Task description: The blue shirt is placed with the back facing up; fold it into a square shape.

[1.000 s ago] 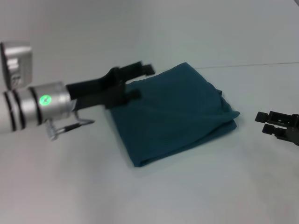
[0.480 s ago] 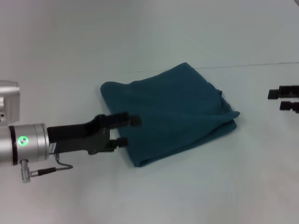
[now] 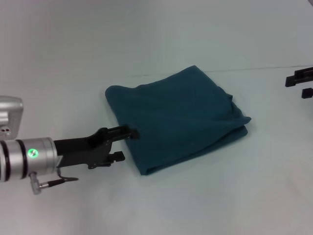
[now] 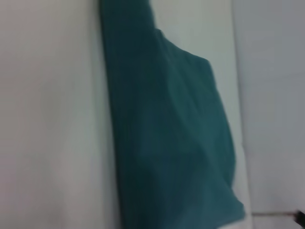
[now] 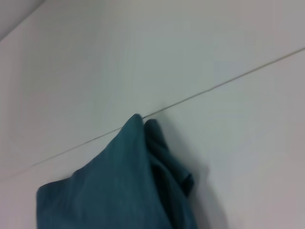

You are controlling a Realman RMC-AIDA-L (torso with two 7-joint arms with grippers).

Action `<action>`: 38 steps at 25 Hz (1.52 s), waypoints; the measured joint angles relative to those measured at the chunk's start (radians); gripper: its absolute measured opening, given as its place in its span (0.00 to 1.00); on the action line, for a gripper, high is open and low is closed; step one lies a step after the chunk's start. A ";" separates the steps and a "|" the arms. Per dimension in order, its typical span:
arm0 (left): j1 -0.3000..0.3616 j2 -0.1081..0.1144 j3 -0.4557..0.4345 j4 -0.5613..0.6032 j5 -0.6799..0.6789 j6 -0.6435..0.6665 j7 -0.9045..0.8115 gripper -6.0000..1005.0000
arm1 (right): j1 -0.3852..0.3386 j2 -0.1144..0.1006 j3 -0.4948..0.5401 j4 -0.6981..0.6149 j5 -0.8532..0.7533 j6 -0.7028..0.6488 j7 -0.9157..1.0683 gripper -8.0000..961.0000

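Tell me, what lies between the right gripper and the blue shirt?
Only bare table separates the right gripper from the blue shirt; the head view shows this.

head cam high, wrist cams close, all share shirt (image 3: 178, 117)

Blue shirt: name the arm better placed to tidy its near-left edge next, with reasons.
Left, probably. The left gripper sits open right at the blue shirt's left edge, holding nothing. The right gripper is far off at the right border, well clear of the cloth on the table.
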 joint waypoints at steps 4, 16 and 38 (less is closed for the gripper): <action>-0.012 -0.027 0.023 -0.042 0.000 -0.100 0.010 0.91 | 0.008 -0.012 0.002 -0.002 -0.019 -0.002 0.024 0.73; -0.105 -0.042 0.119 -0.120 0.001 -0.247 0.006 0.90 | 0.009 -0.020 0.002 0.003 -0.020 -0.003 0.021 0.73; -0.148 -0.067 0.158 -0.094 -0.001 -0.276 -0.002 0.37 | 0.001 -0.019 0.008 0.003 -0.016 -0.005 0.006 0.73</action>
